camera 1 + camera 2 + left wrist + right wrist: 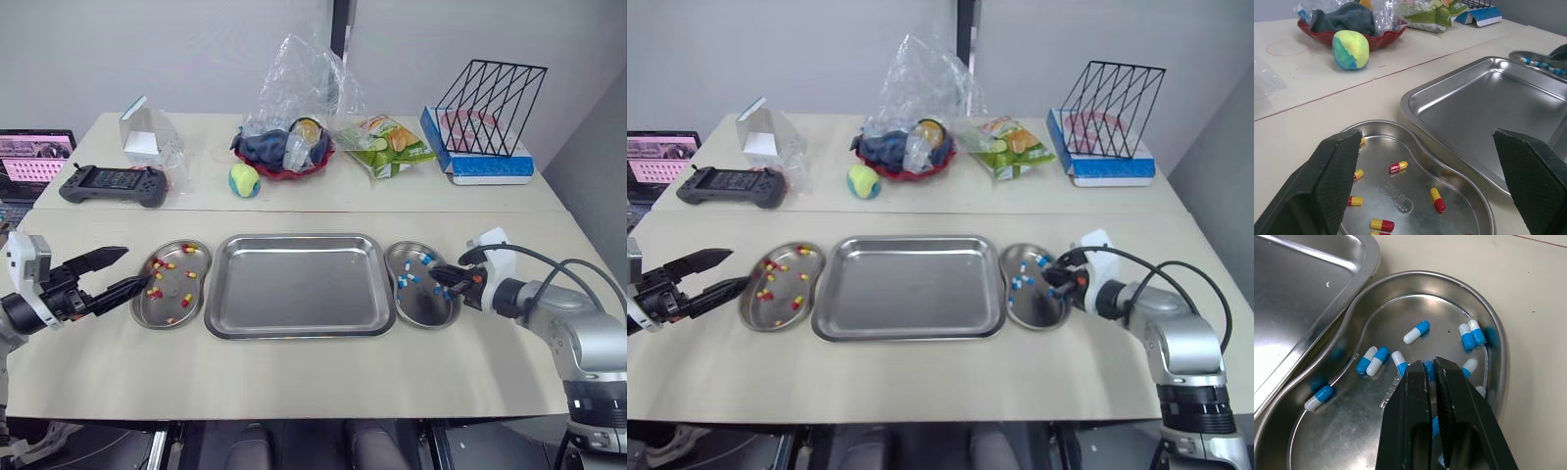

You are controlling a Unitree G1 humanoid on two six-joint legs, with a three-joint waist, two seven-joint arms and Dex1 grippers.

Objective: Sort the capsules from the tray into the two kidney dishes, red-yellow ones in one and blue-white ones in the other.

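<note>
The steel tray (pixel 299 286) lies empty in the middle of the near table. To its left, a kidney dish (pixel 172 305) holds several red-yellow capsules (pixel 1398 167). A second kidney dish (pixel 419 305) on the tray's right holds several blue-white capsules (pixel 1416 332). My left gripper (pixel 135 266) is open, low at the left dish's outer edge, with nothing between its fingers (pixel 1337 171). My right gripper (pixel 1429 363) is shut and hovers just over the right dish, its tips above the capsules; I see nothing clearly held in it.
On the far table are a game controller (pixel 113 184), a yellow-green ball (pixel 244 179), a red bowl under a plastic bag (pixel 289 147), a snack bag (pixel 387 145) and a black wire rack (pixel 490 98) on a box.
</note>
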